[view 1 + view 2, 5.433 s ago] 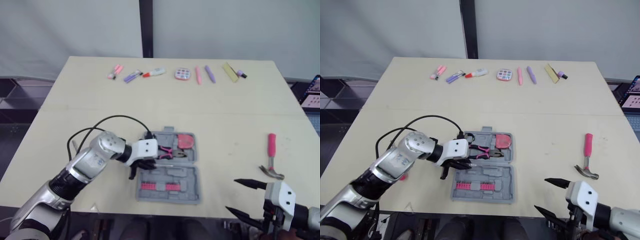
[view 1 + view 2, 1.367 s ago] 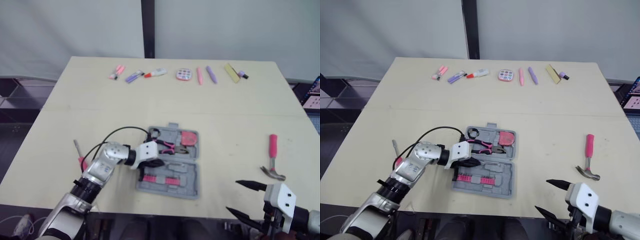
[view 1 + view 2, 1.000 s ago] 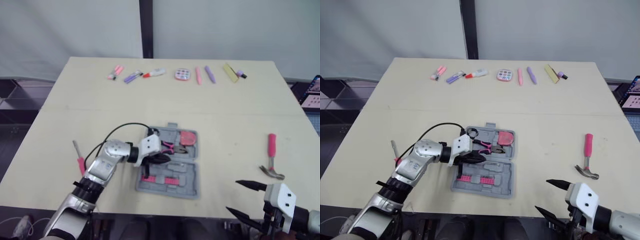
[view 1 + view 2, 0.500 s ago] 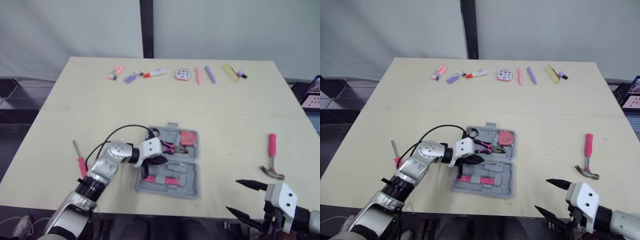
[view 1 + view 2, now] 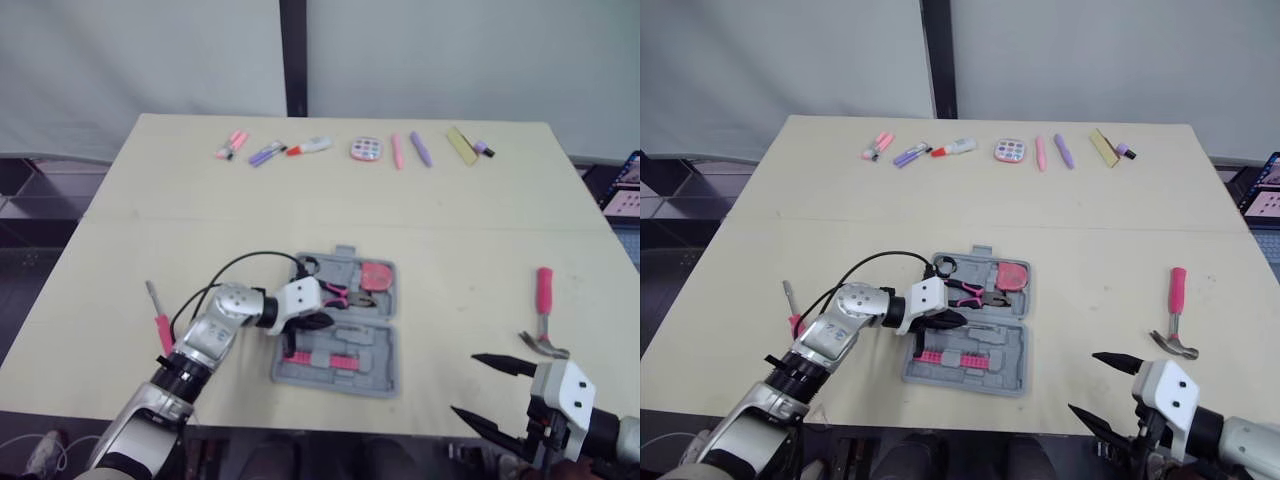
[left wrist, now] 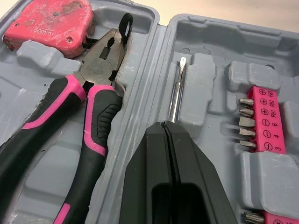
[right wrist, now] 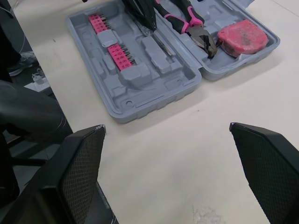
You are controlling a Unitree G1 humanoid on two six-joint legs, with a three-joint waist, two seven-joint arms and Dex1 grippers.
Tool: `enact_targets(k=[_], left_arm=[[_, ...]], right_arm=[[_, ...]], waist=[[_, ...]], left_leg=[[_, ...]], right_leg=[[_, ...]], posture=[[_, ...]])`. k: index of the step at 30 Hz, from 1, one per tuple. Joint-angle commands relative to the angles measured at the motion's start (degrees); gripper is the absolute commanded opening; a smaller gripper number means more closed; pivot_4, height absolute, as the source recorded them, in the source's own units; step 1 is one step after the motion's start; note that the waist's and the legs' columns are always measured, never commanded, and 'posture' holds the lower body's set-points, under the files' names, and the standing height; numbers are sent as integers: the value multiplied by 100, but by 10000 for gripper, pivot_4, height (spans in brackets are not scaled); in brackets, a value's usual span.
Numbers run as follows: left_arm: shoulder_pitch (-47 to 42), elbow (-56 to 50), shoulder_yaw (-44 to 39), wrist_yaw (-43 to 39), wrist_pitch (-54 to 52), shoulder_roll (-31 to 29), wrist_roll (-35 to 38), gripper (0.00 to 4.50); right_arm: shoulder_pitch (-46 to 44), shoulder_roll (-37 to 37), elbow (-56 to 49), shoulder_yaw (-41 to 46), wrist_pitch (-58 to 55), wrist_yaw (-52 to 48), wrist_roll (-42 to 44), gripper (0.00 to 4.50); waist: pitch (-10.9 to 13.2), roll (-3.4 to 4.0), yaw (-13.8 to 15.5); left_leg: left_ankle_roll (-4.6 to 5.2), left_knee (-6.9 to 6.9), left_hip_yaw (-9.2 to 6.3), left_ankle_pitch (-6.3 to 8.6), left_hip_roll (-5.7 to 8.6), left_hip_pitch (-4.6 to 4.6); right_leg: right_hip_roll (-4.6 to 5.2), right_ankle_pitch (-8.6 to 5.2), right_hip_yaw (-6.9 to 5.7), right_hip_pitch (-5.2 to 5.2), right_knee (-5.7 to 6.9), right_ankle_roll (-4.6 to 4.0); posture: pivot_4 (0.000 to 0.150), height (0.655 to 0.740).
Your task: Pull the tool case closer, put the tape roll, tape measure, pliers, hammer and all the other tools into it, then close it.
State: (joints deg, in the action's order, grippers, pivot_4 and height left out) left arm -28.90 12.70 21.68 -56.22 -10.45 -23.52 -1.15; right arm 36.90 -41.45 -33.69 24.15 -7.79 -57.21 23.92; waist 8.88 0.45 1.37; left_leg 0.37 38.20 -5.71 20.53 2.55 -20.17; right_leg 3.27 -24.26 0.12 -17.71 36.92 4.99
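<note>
A: What's farthest left?
B: A pink screwdriver [image 5: 160, 325], at the case's 9 o'clock

A: And the case [image 5: 340, 376]?
B: Grey, lying open at the table's [image 5: 200, 200] 6 o'clock. It holds pliers [image 5: 340, 292], a red tape measure [image 5: 375, 275] and pink bits [image 5: 310, 357]

A: Left gripper [image 5: 322, 321]?
B: Fingers pressed together, tips touching a metal blade [image 6: 176, 95] in the case

A: Further right?
B: Hammer [image 5: 544, 312] at 3 o'clock. Right gripper [image 5: 466, 384] at 5, spread wide, empty
</note>
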Motion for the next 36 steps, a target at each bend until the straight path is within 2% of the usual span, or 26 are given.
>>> enact_targets(k=[1,14,23,36], left_arm=[[33,188,121,26,-23,-19,-188,388],[48,330,409,74,122,-38,-468,388],[146,751,605,342,578,-50,-856,388],[132,1349,655,604,782,76,-963,388]], right_arm=[[-34,105,-176,174,101,80,128,45000],[-177,214,-138,129,135,139,109,45000],[-161,225,-134,150,157,144,92,45000],[-211,183,-104,179,151,119,111,45000]], waist=[[-2,2,0],[-23,3,1],[-83,4,5],[-169,22,10]], left_leg=[[0,0,0,0,0,0],[0,0,0,0,2,2],[1,-1,0,0,5,7],[6,-5,0,2,14,33]], right_leg=[[0,0,0,0,0,0],[2,0,0,1,4,0],[5,0,2,5,3,0],[15,0,8,33,-5,0]], posture=[[1500,7336],[1500,7336],[1500,7336],[1500,7336]])
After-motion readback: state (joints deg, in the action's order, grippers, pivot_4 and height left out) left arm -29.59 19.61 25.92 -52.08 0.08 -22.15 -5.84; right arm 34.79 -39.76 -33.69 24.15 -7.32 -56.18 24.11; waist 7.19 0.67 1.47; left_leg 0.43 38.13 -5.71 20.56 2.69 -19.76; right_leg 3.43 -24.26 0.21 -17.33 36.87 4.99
